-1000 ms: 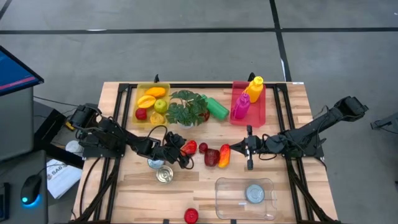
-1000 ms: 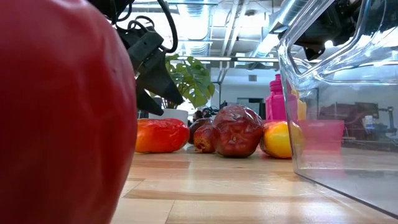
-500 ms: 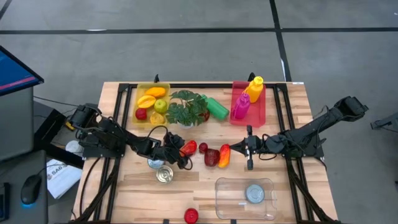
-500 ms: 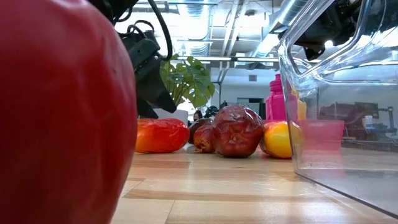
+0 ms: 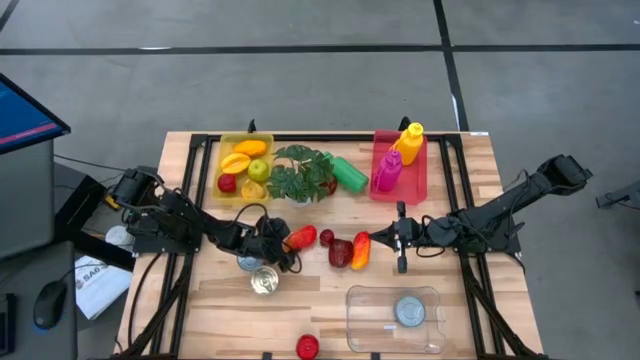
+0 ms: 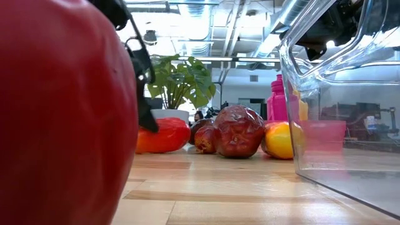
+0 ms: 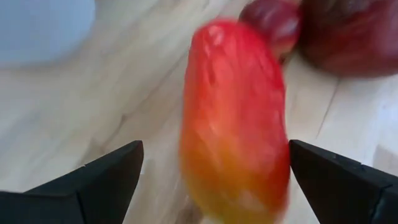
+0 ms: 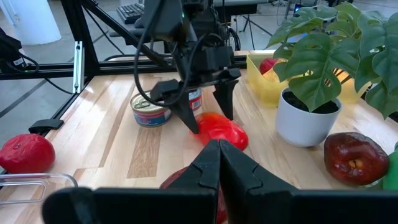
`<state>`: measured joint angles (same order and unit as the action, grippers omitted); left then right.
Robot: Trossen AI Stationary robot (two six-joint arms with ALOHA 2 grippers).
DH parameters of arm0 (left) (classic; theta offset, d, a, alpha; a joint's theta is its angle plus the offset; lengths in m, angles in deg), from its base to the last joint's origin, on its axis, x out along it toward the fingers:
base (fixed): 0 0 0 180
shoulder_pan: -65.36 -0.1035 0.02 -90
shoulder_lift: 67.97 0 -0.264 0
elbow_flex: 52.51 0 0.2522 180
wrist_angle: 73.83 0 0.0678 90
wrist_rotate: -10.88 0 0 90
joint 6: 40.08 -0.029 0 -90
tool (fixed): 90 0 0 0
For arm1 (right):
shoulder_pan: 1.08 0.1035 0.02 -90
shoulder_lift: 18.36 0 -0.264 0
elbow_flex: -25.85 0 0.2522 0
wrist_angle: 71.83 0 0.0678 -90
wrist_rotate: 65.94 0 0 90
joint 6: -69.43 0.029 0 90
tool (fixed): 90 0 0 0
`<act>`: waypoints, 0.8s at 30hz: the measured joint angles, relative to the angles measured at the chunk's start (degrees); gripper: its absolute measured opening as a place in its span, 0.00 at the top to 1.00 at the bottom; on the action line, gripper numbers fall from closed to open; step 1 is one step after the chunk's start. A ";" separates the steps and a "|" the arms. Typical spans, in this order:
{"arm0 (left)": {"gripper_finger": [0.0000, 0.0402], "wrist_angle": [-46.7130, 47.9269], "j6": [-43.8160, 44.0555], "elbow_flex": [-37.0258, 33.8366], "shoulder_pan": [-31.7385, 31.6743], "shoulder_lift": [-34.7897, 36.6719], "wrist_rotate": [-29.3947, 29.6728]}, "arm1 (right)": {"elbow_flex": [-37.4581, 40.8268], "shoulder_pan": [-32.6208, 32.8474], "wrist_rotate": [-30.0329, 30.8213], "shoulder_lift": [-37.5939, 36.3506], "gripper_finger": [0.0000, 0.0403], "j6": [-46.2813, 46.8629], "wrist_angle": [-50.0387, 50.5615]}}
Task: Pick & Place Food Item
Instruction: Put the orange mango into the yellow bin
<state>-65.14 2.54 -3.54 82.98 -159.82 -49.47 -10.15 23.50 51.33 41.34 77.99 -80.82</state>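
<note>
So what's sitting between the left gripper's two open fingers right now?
The red-orange fruit lies between the left gripper's open fingers, not yet touched; the left wrist view shows it.

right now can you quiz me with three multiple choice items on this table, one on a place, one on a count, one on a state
1. Where is the clear container?
A. on the table's near edge toward the right arm's side
B. inside the yellow tray
C. under the plant

2. How many bottles stand in the pink tray?
A. none
B. two
C. five

3. How is the left pincer?
A. shut on a can
B. open astride the red-orange fruit
C. out of view

Key: A, the high view shows it there; B, one yellow bottle and one magenta bottle; B, its fingers flank the fruit in the left wrist view.
</note>
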 joint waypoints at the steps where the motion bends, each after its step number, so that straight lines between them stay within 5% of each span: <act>1: 0.03 -0.02 0.99 -0.59 0.00 0.00 -0.75 | 0.00 0.00 0.00 0.00 1.00 0.00 -0.02; 24: 0.03 -4.05 -0.86 -2.63 -0.02 0.00 -1.38 | 0.00 0.03 0.00 0.00 1.00 0.00 -0.01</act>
<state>-69.19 1.68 -6.17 82.96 -159.82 -50.86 -10.15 23.53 51.33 41.34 77.99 -80.83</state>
